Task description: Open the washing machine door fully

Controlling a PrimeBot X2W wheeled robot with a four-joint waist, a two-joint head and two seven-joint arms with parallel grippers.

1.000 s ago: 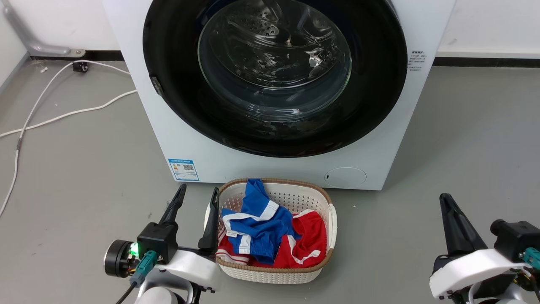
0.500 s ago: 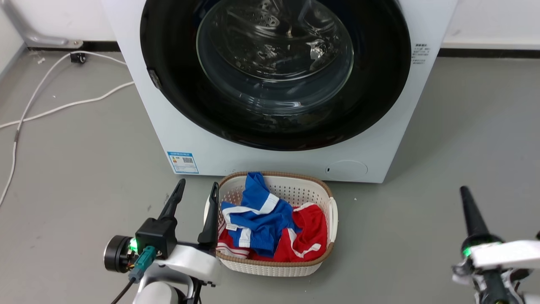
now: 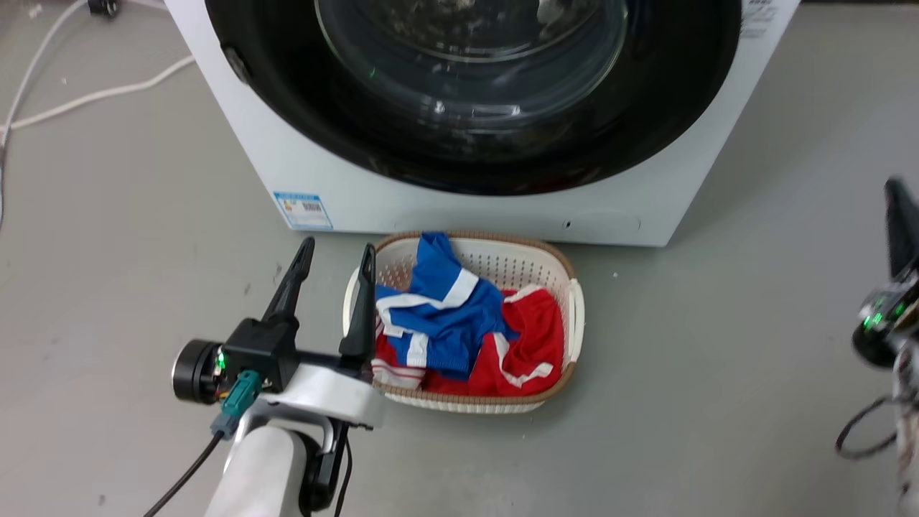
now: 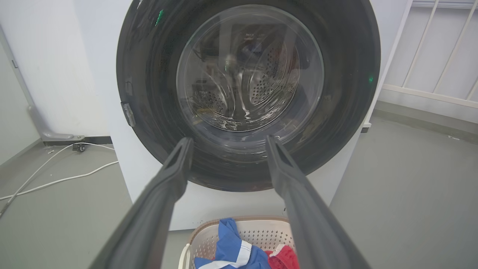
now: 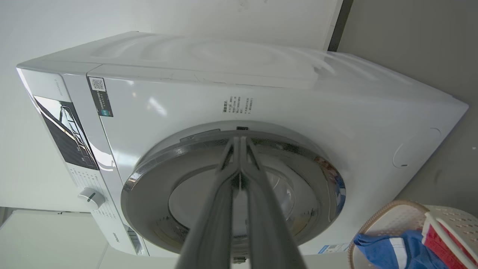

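The washing machine (image 3: 459, 212) is a white front-loader filling the top of the head view. Its washing machine door (image 3: 301, 122), a glossy black disc with a domed glass window, stands slightly ajar from the front. My left gripper (image 3: 335, 253) stands open at the lower left, well short of the machine, beside a basket. In the left wrist view the left gripper (image 4: 227, 142) faces the door (image 4: 149, 74) with nothing between its fingers. My right gripper (image 3: 894, 190) is at the far right edge. In the right wrist view the right gripper (image 5: 239, 141) is shut on nothing, tips pointing at the door (image 5: 157, 175) rim.
A white perforated laundry basket (image 3: 502, 267) holding blue clothes (image 3: 438, 316) and red clothes (image 3: 531, 345) sits on the grey floor right before the machine. White cables (image 3: 93, 93) trail on the floor at the left. A white railing (image 4: 429, 93) stands right of the machine.
The head camera has moved closer and tipped down, so the machine looks larger and higher. My right gripper has swung out to the right edge. The left gripper stays by the basket.
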